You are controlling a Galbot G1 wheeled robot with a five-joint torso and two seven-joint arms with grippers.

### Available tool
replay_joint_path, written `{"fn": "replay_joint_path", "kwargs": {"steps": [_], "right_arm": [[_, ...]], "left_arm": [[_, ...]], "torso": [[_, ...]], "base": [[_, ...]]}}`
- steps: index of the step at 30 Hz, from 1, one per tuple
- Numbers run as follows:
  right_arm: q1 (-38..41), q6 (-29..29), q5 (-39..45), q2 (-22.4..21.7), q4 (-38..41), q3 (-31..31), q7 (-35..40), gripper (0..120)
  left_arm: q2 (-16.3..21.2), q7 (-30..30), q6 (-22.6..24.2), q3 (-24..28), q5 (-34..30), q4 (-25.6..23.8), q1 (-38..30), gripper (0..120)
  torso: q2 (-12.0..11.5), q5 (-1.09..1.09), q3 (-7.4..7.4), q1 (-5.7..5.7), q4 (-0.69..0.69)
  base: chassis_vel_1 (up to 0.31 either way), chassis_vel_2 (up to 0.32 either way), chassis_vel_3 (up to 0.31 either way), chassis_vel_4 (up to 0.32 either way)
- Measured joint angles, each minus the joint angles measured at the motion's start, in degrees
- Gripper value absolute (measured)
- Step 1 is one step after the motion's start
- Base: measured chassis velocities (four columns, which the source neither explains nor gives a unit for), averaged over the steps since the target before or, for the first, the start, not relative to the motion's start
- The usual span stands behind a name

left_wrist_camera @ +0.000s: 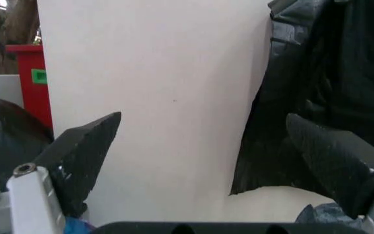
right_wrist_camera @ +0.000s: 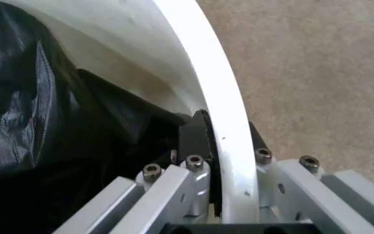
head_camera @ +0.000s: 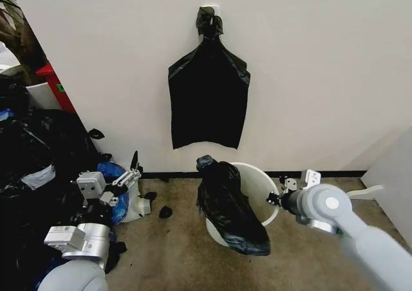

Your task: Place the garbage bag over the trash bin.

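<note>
My right claw point(right_wrist_camera: 223, 146) is clenched on the bin's point(head_camera: 257, 175) rim, one finger inside, one outside. The bag point(head_camera: 228, 204) drapes over the bin's near edge, partly inside, its tail hanging down the front. My left claw point(left_wrist_camera: 206, 156) hangs released, beside the heap point(head_camera: 32, 168).

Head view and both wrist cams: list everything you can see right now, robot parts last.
garbage bag: one, black, draped over the trash bin's left rim.
trash bin: one, white, on the carpet by the wall.
hanging bag: one, black, knotted top, on the wall.
bag heap: black, on the left.
red box: one, behind the heap.
left pincer: open, raised beside the heap.
right pincer: shut on the trash bin's right rim.
</note>
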Motion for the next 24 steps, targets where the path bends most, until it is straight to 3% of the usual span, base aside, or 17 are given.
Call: {"fn": "replay_joint_path", "kwargs": {"steps": [4, 24], "right_arm": [[-1.08, 0.84, -5.79, 2.22, -0.52, -0.75, 0.12, 0], [-1.84, 2.96, -14.07, 6.30, -4.67, -3.63, -2.25, 0]], "left_arm": [[-0.82, 0.09, -0.63, 0.04, 0.74, -0.04, 0.77, 100], [-2.04, 0.66, -1.47, 0.68, 2.93, -0.21, 1.48, 100]], "torso": [[0.00, -0.01, 0.00, 0.00, 0.01], [0.00, 0.01, 0.00, 0.00, 0.00]], "base": [[0.000, 0.000, 0.000, 0.000], [0.000, 0.000, 0.000, 0.000]]}}
